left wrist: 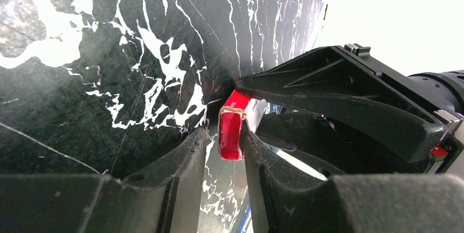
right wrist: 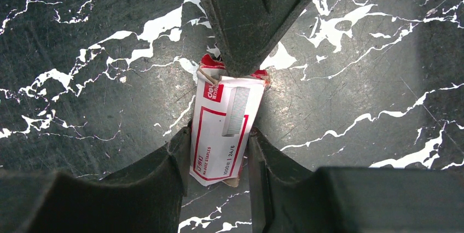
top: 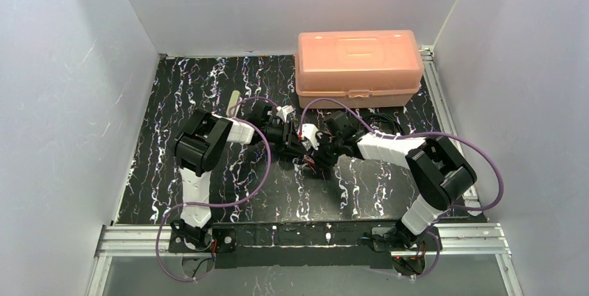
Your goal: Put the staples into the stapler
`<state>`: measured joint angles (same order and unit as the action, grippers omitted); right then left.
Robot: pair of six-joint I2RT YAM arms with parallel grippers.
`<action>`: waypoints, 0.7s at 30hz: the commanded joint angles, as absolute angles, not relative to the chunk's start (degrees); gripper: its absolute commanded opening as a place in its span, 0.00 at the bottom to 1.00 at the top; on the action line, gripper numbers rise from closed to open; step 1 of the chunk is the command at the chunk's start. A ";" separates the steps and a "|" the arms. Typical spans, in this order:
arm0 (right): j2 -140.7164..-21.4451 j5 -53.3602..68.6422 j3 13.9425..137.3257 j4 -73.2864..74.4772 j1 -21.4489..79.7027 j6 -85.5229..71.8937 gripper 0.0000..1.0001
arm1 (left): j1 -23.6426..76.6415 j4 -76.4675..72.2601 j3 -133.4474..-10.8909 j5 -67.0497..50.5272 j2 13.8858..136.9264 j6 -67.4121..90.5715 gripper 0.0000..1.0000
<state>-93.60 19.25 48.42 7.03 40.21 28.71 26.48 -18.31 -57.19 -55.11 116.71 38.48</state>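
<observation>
Both arms have met over the middle of the counter, out in front of the orange case at the far edge, and they're sharing one little thing: the staple box. The right tool is clamped across the box's long sides, label up, a finger pressed on each flank. That reads as an anchor grip, keeping the sleeve from sliding. The left tool comes in from the opposite side, head-on to its partner, with its fingers pinched on the box's red far end. From this angle I can't say whether it has the inner tray or only the sleeve's end.

Why two grips on one box? My read is a pull-apart: one side fixes the sleeve and the other draws the tray out lengthwise. The opposed, in-line approach suits exactly that.

The staples aren't showing as loose strips, so I judge they're inside the box, between the two tools. The stapler doesn't appear in either wrist view, so loading looks some way off.
</observation>
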 commanded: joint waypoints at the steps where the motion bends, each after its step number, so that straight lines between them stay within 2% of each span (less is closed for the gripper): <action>1: -95.01 19.84 49.96 7.00 40.47 28.92 0.15 | 26.81 -18.68 -57.59 -57.49 116.55 37.12 0.30; 6: -95.03 20.04 50.08 7.11 40.49 28.83 0.15 | 26.81 -18.72 -57.40 -57.17 116.63 36.83 0.25; 21: -94.72 19.87 49.65 6.91 40.51 29.47 0.15 | 26.83 -18.72 -56.88 -57.30 116.96 36.12 0.25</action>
